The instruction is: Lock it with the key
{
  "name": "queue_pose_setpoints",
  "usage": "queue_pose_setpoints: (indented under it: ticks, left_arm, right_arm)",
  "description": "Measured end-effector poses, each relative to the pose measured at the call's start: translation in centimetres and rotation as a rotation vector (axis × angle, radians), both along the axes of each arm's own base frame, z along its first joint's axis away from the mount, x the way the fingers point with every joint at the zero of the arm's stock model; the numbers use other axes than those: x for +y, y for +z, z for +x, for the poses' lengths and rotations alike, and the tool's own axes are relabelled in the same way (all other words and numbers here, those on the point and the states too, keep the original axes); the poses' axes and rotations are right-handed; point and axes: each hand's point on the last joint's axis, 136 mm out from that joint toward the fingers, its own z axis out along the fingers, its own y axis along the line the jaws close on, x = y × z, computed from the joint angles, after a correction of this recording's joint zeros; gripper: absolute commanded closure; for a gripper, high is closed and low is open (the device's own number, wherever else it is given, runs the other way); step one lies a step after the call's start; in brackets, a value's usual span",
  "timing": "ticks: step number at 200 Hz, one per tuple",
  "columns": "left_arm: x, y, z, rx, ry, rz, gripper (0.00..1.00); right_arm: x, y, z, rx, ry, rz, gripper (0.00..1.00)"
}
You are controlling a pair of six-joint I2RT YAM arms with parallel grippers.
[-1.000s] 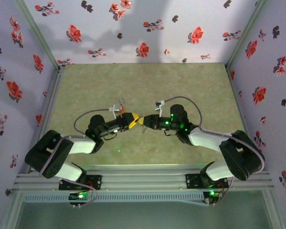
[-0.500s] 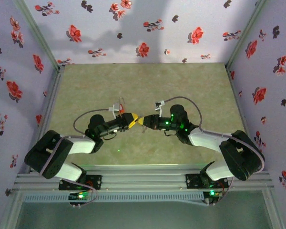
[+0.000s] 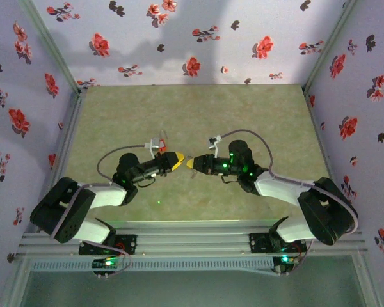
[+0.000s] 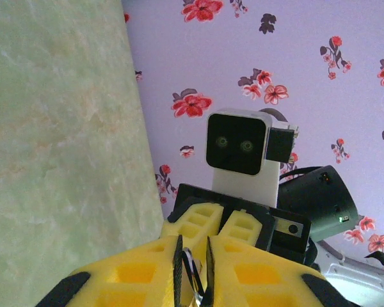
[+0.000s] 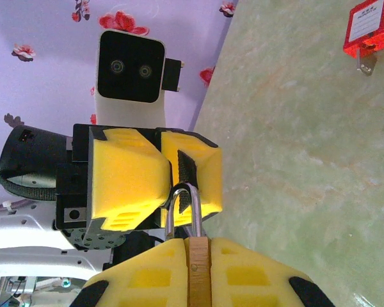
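Top external: green marbled tabletop (image 3: pixel 192 109) inside floral-papered walls (image 3: pixel 179 38); left end effector (image 3: pixel 176 158) and right end effector (image 3: pixel 190 164), both tipped in yellow moulded blocks, facing tip to tip, just apart.

Left wrist: pocketed yellow fingers (image 4: pixel 141 275) set narrow, a curved silver metal loop (image 4: pixel 191 268) in the gap; clamped or not, cannot tell.

Right wrist: closed on a padlock (image 5: pixel 198 272), with brass body and steel shackle (image 5: pixel 197 211) pointing toward the left end effector; red padlock (image 5: pixel 370 29) flat on the tabletop, white lettering unreadable.

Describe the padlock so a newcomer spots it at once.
Over the middle of the green table, the yellow-fingered left gripper faces the right gripper. The padlock is clamped in the right one: brass body, silver shackle poking out, unlike the red padlock nearby.
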Motion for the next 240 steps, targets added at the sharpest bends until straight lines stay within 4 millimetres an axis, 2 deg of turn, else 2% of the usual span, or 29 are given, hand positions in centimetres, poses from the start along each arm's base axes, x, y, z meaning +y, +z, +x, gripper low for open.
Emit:
queue_pose_setpoints:
  ticks: [40,60,138,160,199,240]
  left_arm:
    - [0.09,-0.50,-0.02,0.001,-0.003,0.025,0.79]
    - [0.09,-0.35,-0.08,-0.005,-0.006,0.028,0.83]
    - [0.05,-0.74,-0.36,-0.014,-0.021,0.054,0.81]
    - [0.02,-0.88,-0.48,-0.018,-0.027,0.061,0.85]
    - [0.01,-0.89,-0.49,-0.030,-0.028,0.069,1.00]
    - [0.01,-0.94,-0.49,-0.040,-0.029,0.078,1.00]
  right_arm:
    - [-0.15,-0.23,-0.20,0.013,0.001,-0.013,1.00]
    - [-0.16,-0.26,-0.22,0.015,0.001,-0.014,1.00]
    - [-0.15,-0.23,-0.24,0.015,0.001,-0.013,1.00]
    - [-0.15,-0.23,-0.24,0.018,0.001,-0.013,1.00]
    - [-0.15,-0.22,-0.24,0.019,0.001,-0.012,1.00]
    - [-0.14,-0.22,-0.25,0.041,-0.003,-0.009,1.00]
